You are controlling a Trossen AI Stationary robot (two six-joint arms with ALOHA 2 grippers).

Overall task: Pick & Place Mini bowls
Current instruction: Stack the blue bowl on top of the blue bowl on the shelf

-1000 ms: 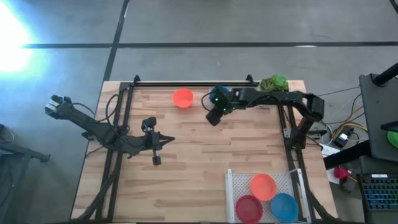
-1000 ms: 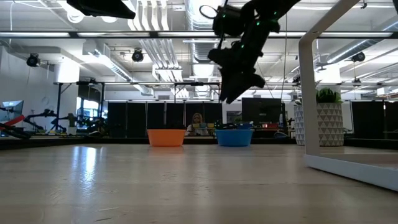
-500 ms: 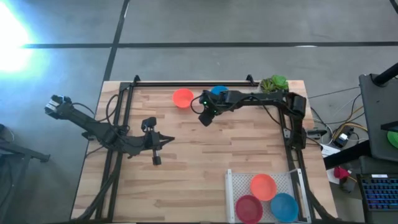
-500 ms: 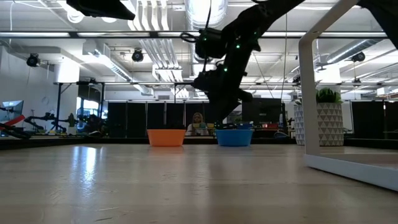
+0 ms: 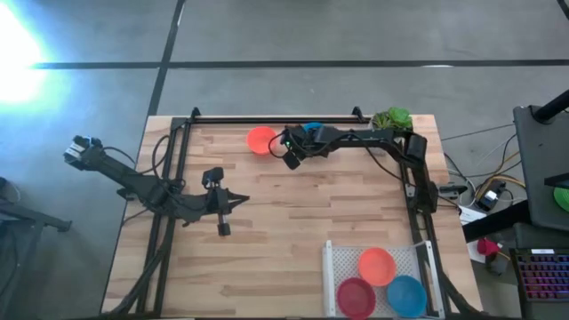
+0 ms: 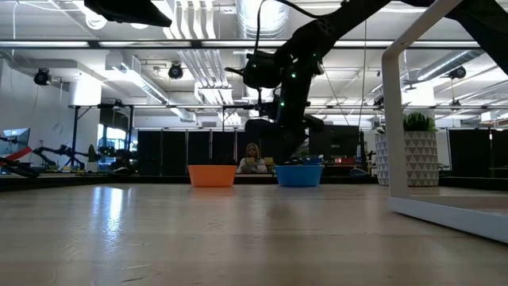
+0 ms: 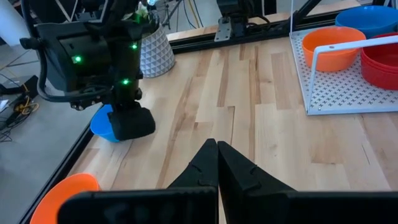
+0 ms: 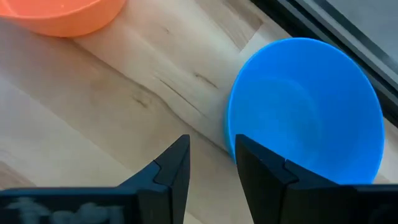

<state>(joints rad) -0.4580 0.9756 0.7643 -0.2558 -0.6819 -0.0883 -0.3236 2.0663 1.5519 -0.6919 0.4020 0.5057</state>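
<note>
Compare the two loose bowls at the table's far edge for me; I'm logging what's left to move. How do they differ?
The blue bowl has the right gripper open beside its rim; the orange bowl has no gripper by it. In the high view the right arm partly hides the blue bowl, while the orange bowl shows whole. Both sit upright and look the same size.

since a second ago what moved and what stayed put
The right hand swung along the table's far edge toward the orange bowl and came down beside the blue bowl, fingers open, holding nothing. The left hand, both far bowls and the three racked bowls stayed put.
</note>
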